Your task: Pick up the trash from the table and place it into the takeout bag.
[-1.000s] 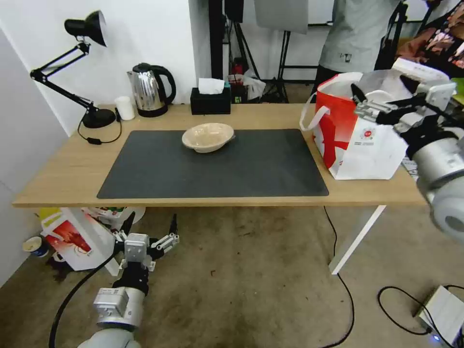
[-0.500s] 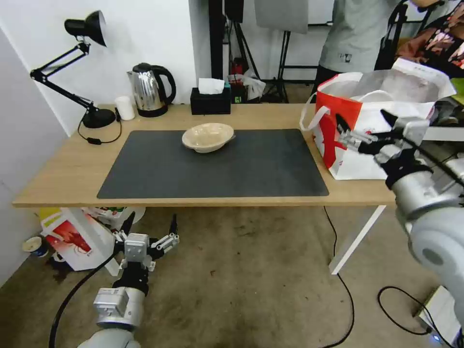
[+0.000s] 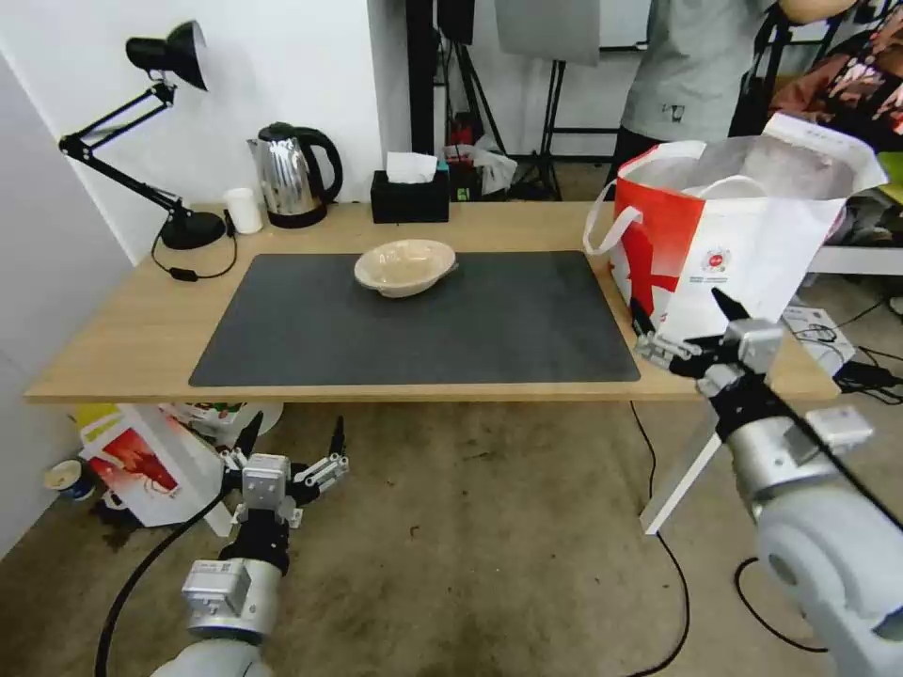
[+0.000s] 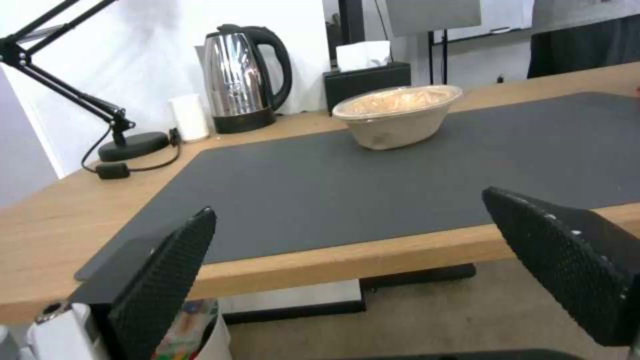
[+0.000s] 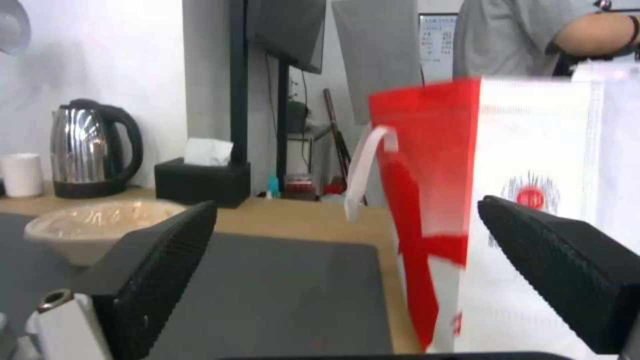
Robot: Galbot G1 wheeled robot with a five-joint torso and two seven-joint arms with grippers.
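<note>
The beige bowl (image 3: 405,266) sits on the dark grey mat (image 3: 414,324) of the table (image 3: 122,329), well ahead of the right gripper (image 3: 679,328) and off to its left. It looks like thin takeout ware, so it is probably light and a bit bendy, and could crush if it is squeezed hard. Its rim looks like the best place to hold it, with one finger inside and one outside. Something like clear film seems to cover its top in the left wrist view, so the rim may be a little slippery. The takeout bag (image 3: 743,254) stands on the table just behind the right gripper, with its top wide open and a white loop handle (image 3: 602,221) hanging on the side. The bag looks soft, so a bump could push it over. The right gripper hangs near the front edge of the table, fingers spread wide apart, with nothing in them. One second ago it was up high at the mouth of the bag; it has since come down and back toward the robot. The left gripper (image 3: 292,442) waits low below the table's front edge, fingers also spread wide and empty, and has not moved. Farther behind the bowl stand a steel kettle (image 3: 287,176) and a black tissue box (image 3: 409,193).
</note>
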